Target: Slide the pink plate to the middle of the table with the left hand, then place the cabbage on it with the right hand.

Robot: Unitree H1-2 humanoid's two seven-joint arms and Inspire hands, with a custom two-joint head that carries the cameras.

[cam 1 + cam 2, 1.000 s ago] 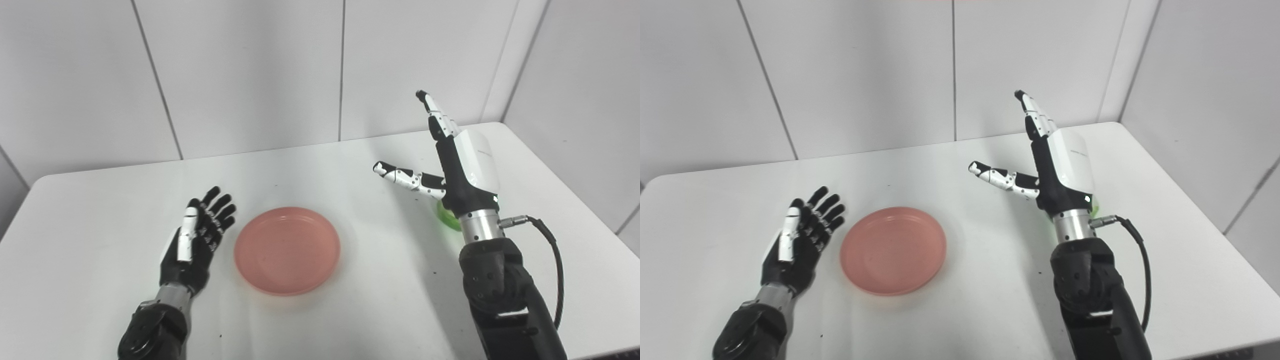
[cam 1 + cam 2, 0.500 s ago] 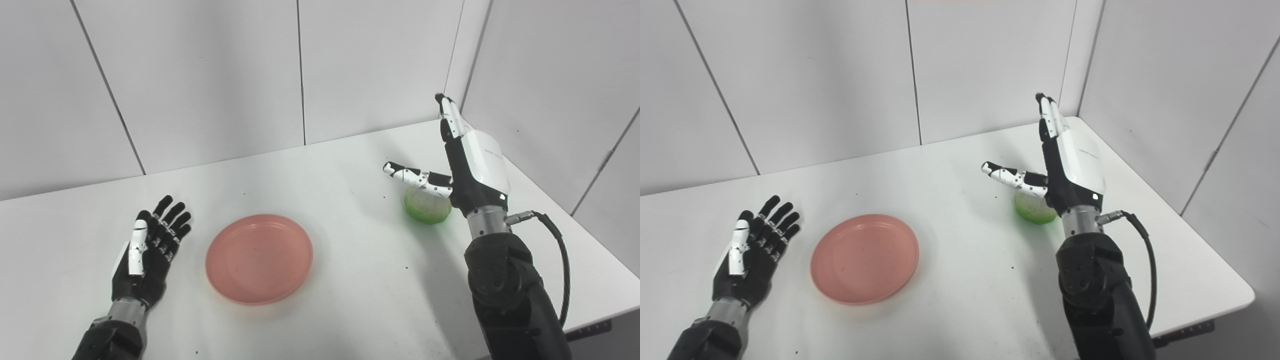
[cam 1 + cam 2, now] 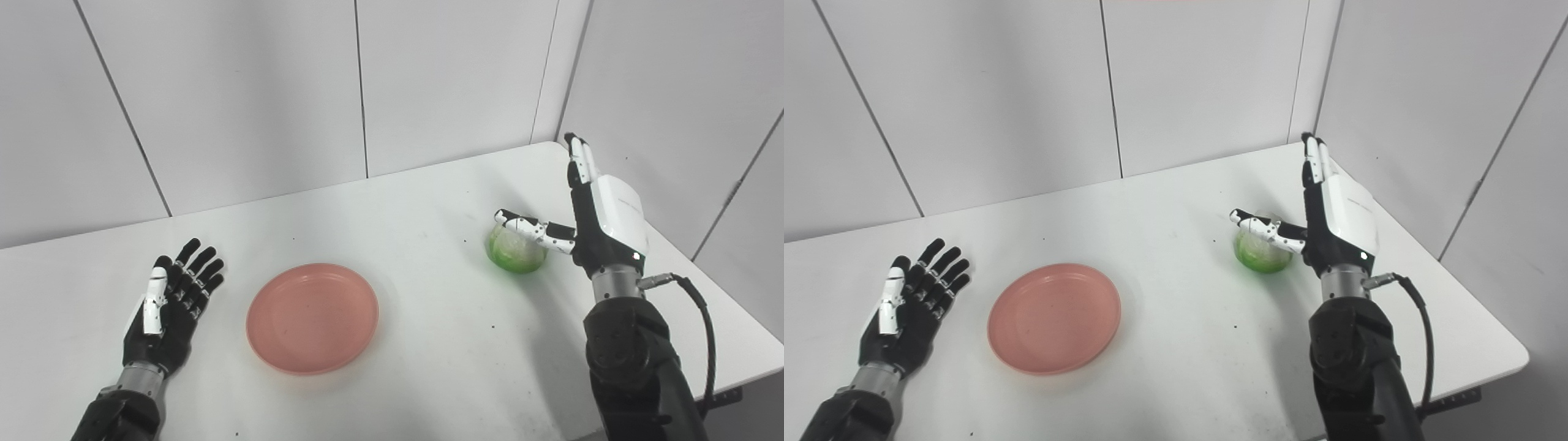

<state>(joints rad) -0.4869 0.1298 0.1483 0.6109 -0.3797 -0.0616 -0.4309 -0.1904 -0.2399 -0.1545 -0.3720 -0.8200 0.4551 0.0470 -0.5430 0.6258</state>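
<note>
Lying just left of the splayed, empty black-and-white right hand [image 3: 603, 229], beneath its thumb: round green cabbage [image 3: 516, 250], no long axis shown. Round pink plastic plate [image 3: 312, 317] is set mid-table [image 3: 429, 367]; empty left hand [image 3: 168, 306], fingers spread, rests beside it.

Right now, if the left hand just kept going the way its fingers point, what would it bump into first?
Probably nothing on the table. The left hand lies open, fingers pointing away toward the back wall. The pink plate sits off to its side, out of that line. Only bare table lies ahead, though depth is hard to judge.
</note>
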